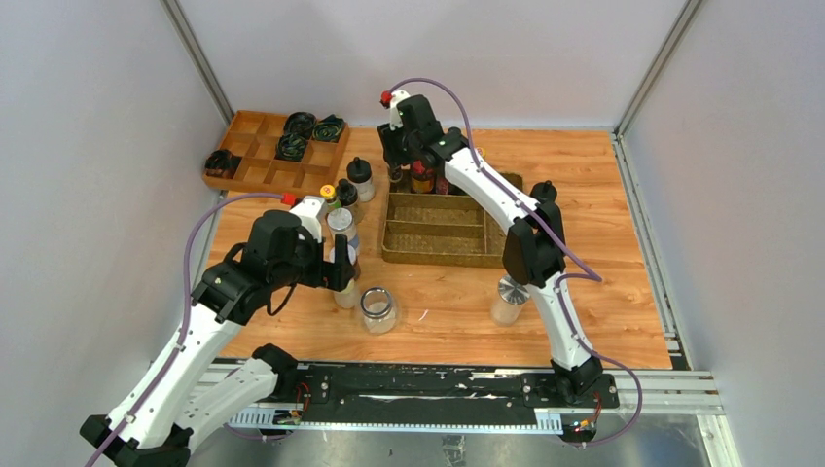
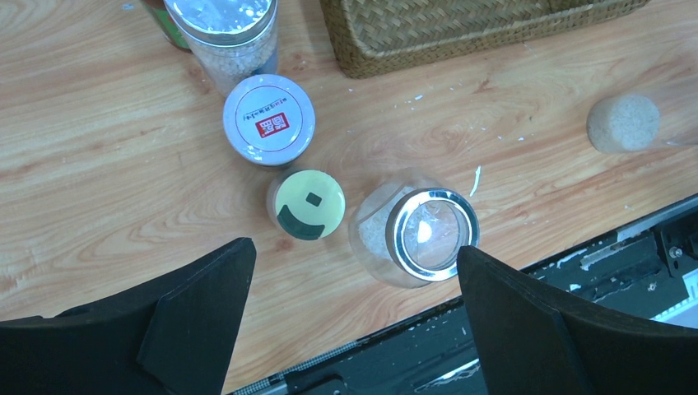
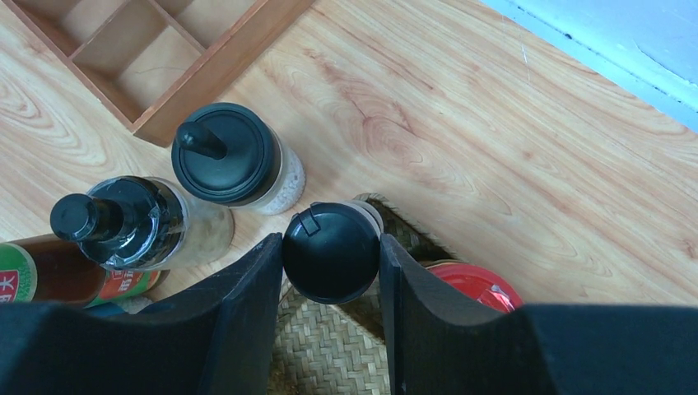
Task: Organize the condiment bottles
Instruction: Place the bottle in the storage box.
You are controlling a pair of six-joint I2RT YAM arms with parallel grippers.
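My right gripper (image 3: 331,271) is shut on the black round cap of a small bottle (image 3: 331,251) at the back left corner of the woven tray (image 3: 329,350); a red-capped bottle (image 3: 476,284) stands beside it in the tray. In the top view this gripper (image 1: 399,161) is at the tray's far left. My left gripper (image 2: 354,329) is open and empty above the table's near edge (image 1: 345,274). Just beyond its fingertips stand a green-capped bottle (image 2: 306,203) and a clear silver-rimmed jar (image 2: 424,234), then a white-capped jar (image 2: 269,119) and a jar of white grains (image 2: 230,33).
A black-lidded shaker (image 3: 226,152), a dark black-capped bottle (image 3: 123,222) and a red-labelled bottle (image 3: 49,276) stand left of the tray. The wooden compartment box (image 1: 277,151) sits at the back left. A silver-capped shaker (image 1: 508,297) stands by the right arm. The woven tray (image 1: 438,229) has open compartments.
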